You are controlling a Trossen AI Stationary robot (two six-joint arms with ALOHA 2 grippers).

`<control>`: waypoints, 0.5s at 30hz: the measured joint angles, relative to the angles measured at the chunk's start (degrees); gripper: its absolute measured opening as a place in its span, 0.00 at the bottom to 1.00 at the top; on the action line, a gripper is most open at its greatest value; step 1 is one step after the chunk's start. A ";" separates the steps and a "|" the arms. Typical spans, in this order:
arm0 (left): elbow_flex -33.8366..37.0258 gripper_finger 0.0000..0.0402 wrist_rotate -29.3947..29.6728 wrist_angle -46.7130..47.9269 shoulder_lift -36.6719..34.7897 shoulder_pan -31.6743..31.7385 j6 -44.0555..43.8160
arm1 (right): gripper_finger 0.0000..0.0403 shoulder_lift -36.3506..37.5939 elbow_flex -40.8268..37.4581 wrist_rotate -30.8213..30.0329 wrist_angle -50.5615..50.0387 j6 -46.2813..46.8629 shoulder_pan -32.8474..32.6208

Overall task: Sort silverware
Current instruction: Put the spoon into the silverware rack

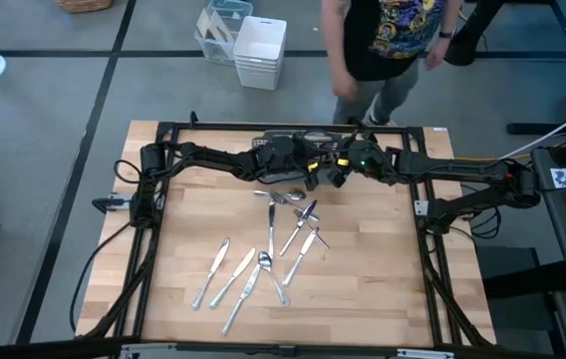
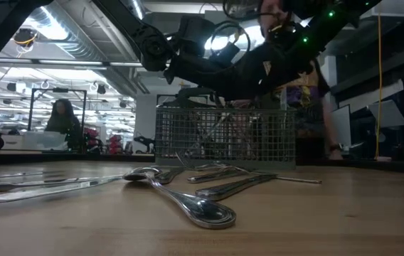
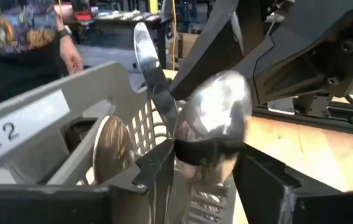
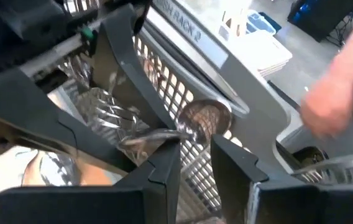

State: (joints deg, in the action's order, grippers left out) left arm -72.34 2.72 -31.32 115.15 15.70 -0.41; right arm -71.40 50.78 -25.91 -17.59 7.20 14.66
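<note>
1. Silverware (image 1: 263, 261) lies scattered mid-table, long axes mostly diagonal.
2. Caddy (image 2: 225, 135) at the far edge holds upright spoons (image 3: 217, 121).
3. Left gripper (image 3: 204, 180) part open above it; right gripper (image 4: 195, 163) pinches a spoon.

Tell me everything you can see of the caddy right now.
The caddy is a grey rectangular basket with grid-mesh walls, standing upright at the table's far edge. The low view shows it squarely, with loose silverware lying on the wood in front of it. From above it is mostly hidden under both arms, which meet over it. In the left wrist view a shiny spoon stands at its slotted wall. A rim label is only partly readable.
</note>
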 joint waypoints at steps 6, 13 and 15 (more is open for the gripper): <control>0.00 0.37 0.01 -1.10 -0.44 -0.17 -1.22 | 0.23 0.00 0.00 -0.07 -0.57 0.01 0.00; -0.02 0.37 0.05 -2.67 -0.46 -0.55 -1.13 | 0.23 0.00 0.00 -0.13 -0.58 0.00 0.00; -0.02 0.37 0.05 -2.72 -0.51 -0.55 -1.13 | 0.23 0.00 0.00 -0.15 -0.60 0.00 0.00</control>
State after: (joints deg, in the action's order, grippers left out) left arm -72.36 2.76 -34.03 114.64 15.16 -1.54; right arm -71.40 50.78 -26.06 -18.20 7.20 14.66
